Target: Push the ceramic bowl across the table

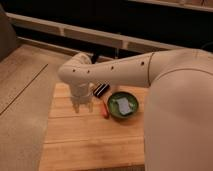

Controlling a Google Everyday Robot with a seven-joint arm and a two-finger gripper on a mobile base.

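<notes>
Bowl (111, 105) sits centre-right of frame on the table (75, 145), with a pale flat item inside and a small orange piece (104, 110) just left of it. Gripper (82, 106) is further left, pointing down, jaws apart and empty. Glazed ceramic: likely rigid, fairly heavy, slick-bottomed and chippable, so push low on the left wall; do not grasp.

On surface (90, 145): bowl (133, 99) at right, carrot (104, 110) just left of it, block (100, 89) behind carrot. Pincer (82, 106) above surface, left of carrot.
</notes>
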